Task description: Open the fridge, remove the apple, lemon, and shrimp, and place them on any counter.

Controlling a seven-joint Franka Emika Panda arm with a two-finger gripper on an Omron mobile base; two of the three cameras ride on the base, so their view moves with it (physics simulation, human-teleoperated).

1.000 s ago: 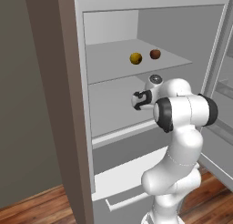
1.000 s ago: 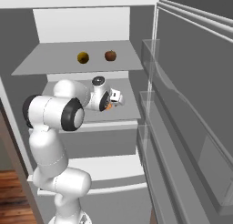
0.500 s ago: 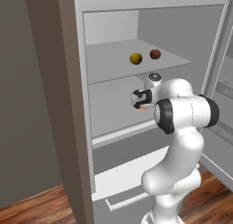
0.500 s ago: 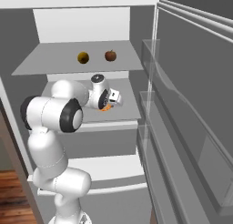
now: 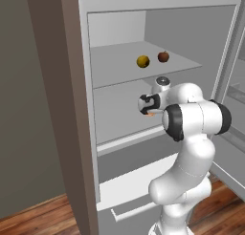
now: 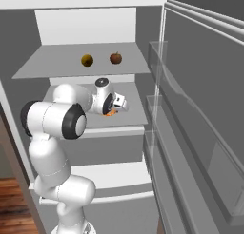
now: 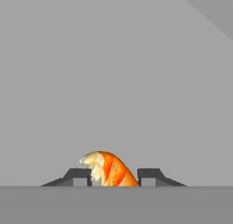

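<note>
The fridge (image 5: 119, 67) stands open, door swung wide at three o'clock in the right base view, so step one looks done. On the upper shelf the lemon (image 5: 143, 61) and the apple (image 5: 163, 57) sit near each other but apart, lemon at nine o'clock of the apple — both untouched. Down on the middle shelf the gripper (image 7: 114, 175) is working the shrimp (image 7: 110, 169): in the hand view the orange curl rises at six o'clock, right between the two dark fingertips (image 7: 78, 175), which hug it on either side. The jaws look pinched on it, or all but; whether the squeeze is firm I cannot tell. In the right base view a sliver of orange peeks out under the hand at the shelf's front. My read — nothing has reached a counter yet, so the shrimp is first of three, with carry-out and both fruits left.
</note>
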